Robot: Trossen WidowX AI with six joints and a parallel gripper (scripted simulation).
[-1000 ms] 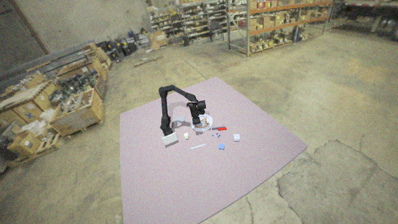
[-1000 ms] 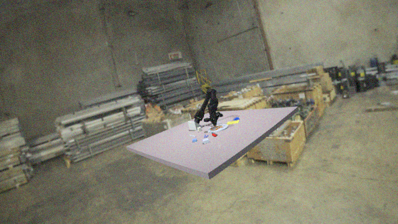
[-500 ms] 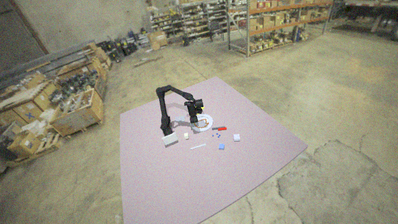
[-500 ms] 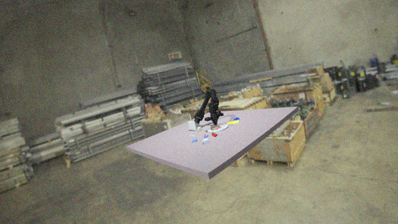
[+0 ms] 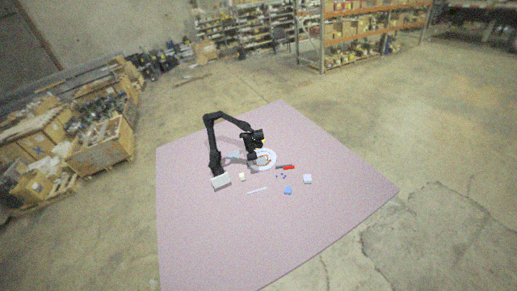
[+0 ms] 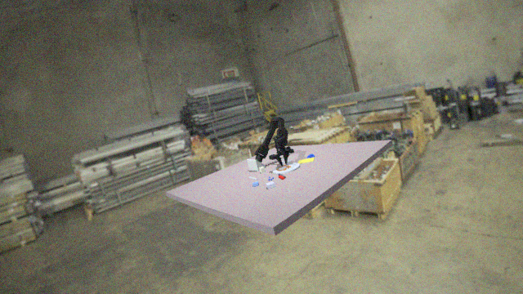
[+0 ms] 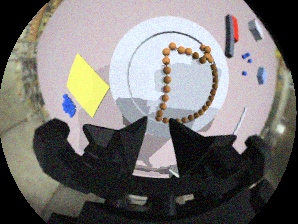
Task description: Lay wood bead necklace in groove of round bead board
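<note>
Wrist view: my fingers (image 5: 252, 156) (image 6: 283, 165) stand spread, pinching nothing; the necklace (image 5: 269, 158) (image 6: 287, 167) (image 7: 167, 79) lies on the round board (image 5: 273, 164) (image 6: 296, 167) (image 7: 120, 65), its nearest corner just ahead of them, its straight side running away from me.
</note>
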